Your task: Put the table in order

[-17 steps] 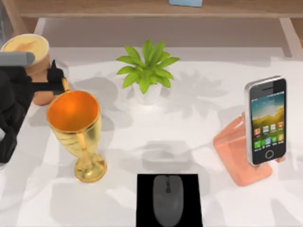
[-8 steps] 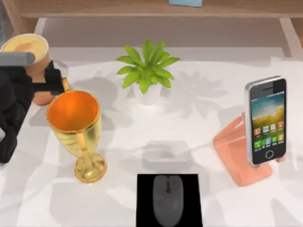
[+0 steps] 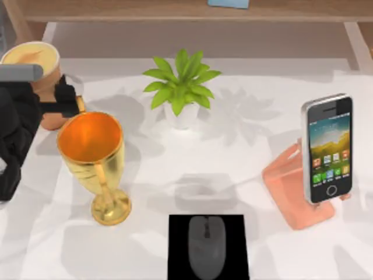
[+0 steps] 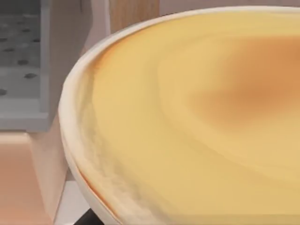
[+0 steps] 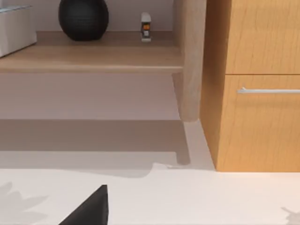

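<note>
Beside the golden goblet point(image 3: 93, 166), the left gripper point(image 3: 69, 99) reaches the paper cup point(image 3: 38, 70); jaw state unclear. It should square up on the cup wall before squeezing, avoiding the goblet's rim.

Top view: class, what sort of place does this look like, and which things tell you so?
Probably a desk in a home or office. A mouse on a black pad, a phone on a pink stand and a potted plant share the white table.
</note>
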Controlling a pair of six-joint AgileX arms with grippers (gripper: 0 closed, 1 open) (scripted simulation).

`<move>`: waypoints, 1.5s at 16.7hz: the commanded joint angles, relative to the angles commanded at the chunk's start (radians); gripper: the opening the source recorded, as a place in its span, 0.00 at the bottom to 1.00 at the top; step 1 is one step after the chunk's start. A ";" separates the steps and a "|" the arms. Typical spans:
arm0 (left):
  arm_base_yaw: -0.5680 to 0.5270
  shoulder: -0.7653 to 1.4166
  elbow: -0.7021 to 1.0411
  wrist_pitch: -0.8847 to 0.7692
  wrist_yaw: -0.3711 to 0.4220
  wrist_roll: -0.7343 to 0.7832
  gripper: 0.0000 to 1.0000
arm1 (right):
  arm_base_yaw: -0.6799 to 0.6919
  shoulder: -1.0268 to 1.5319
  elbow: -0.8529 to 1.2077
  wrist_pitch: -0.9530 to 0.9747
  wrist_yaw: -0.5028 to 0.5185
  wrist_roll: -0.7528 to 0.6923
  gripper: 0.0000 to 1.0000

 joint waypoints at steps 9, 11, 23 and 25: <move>0.000 -0.037 0.001 -0.038 -0.001 0.001 0.00 | 0.000 0.000 0.000 0.000 0.000 0.000 1.00; 0.000 -0.046 0.001 -0.048 -0.001 0.002 0.00 | 0.000 0.000 0.000 0.000 0.000 0.000 1.00; -0.144 -0.252 0.155 -0.214 -0.007 -0.025 0.00 | 0.000 0.000 0.000 0.000 0.000 0.000 1.00; -0.179 -0.285 0.219 -0.297 -0.024 -0.031 0.00 | 0.000 0.000 0.000 0.000 0.000 0.000 1.00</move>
